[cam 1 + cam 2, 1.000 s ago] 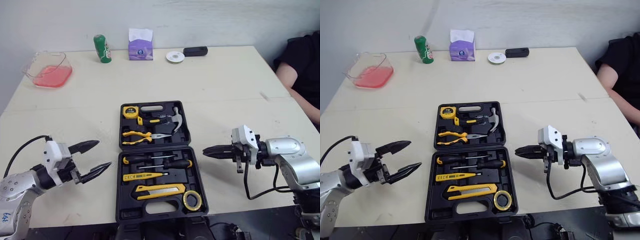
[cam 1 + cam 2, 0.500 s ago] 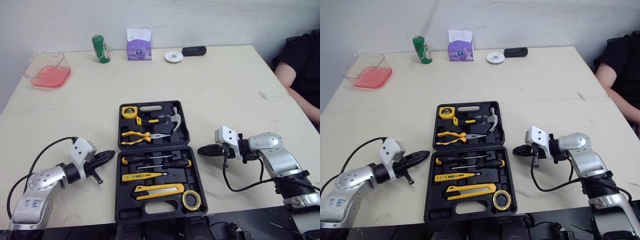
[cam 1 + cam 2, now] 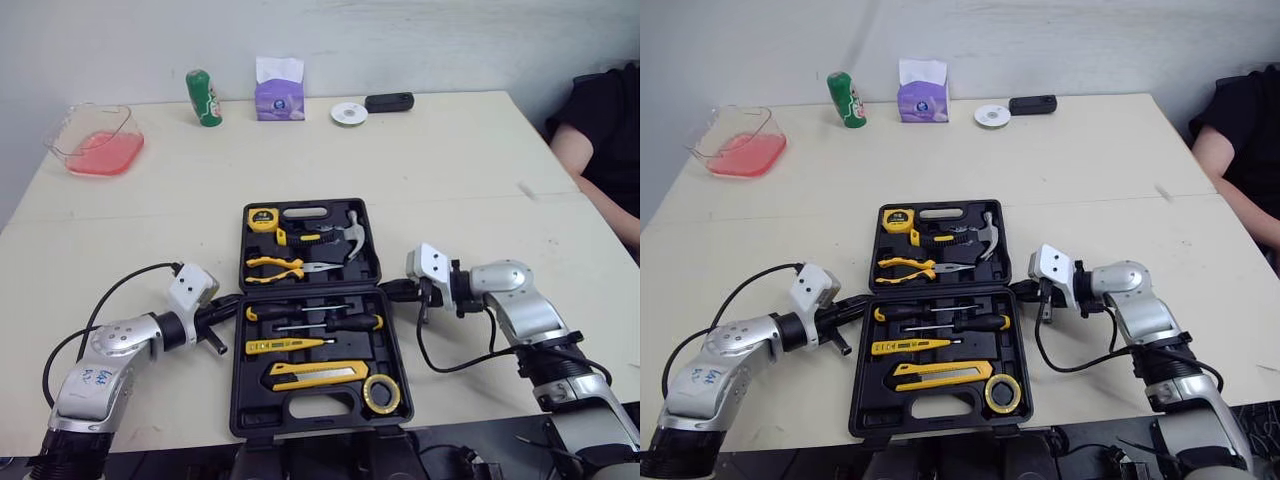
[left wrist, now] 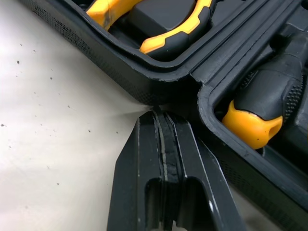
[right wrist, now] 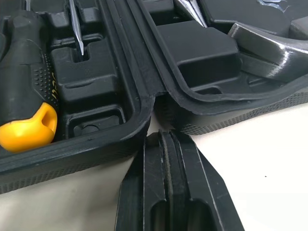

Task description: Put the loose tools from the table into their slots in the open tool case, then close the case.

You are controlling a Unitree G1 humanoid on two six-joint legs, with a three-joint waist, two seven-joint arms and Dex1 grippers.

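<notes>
1. The tool case [image 3: 238,380] lies open mid-table [image 3: 450,170] with its slots filled, so only closing is judged to remain.
2. The left tool [image 4: 161,115] and right tool [image 5: 166,137] are both pressed closed and empty, with their tips set at the hinge notch on either side.
3. If the far half is levered from there, the rim may be lost by the smooth tips, or the case may be shoved across the table.

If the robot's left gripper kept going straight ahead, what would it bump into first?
The tool case. The shut left gripper points at its side wall, right at the notch where the two halves join, and looks almost touching it.
</notes>
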